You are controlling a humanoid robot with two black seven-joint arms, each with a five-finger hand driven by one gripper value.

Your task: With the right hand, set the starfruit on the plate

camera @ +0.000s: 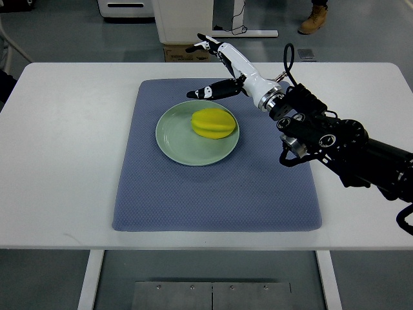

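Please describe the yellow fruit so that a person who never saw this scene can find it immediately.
On the white table lies a blue-grey mat, and on its upper middle sits a round pale green plate. The starfruit rests on the plate, right of its centre. It is the only bright yellow, ridged thing there; the right hand is open just beyond it.

A bright yellow ridged starfruit on a pale green round plate, a slate-blue dimpled fabric mat, a plain white tabletop, and a white-and-black robot hand.
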